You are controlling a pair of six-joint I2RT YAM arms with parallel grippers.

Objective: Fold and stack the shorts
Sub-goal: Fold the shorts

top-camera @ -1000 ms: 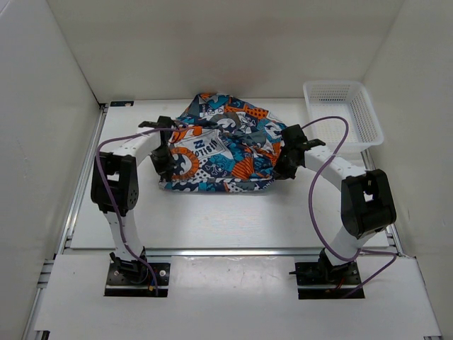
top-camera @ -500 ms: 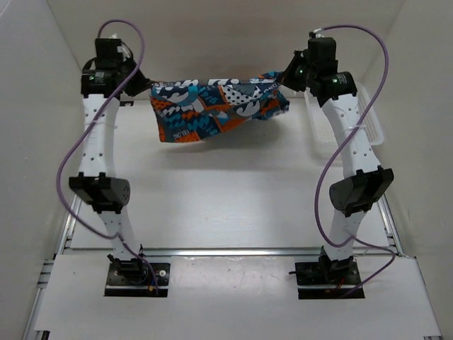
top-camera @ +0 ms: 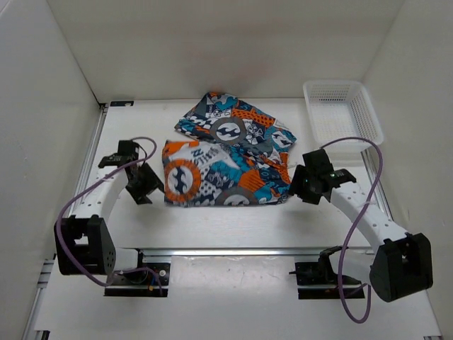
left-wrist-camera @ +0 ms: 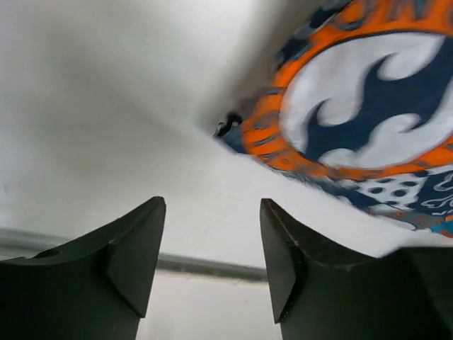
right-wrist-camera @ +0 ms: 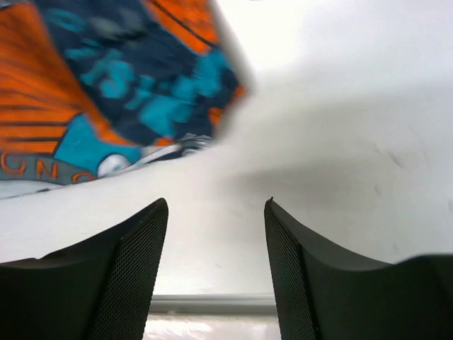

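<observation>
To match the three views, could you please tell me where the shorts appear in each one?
Top external: shorts in the centre of the picture.
Left wrist: shorts in the upper right.
Right wrist: shorts in the upper left.
Shared landmark: the bare white table under them.

White walls [top-camera: 226,42] enclose an evenly lit white table [top-camera: 233,228] edged with aluminium rails [top-camera: 241,251]

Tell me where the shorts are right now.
In the top view, the shorts lie mid-table between the left gripper and the right gripper; the white basket stands at the far right.
</observation>
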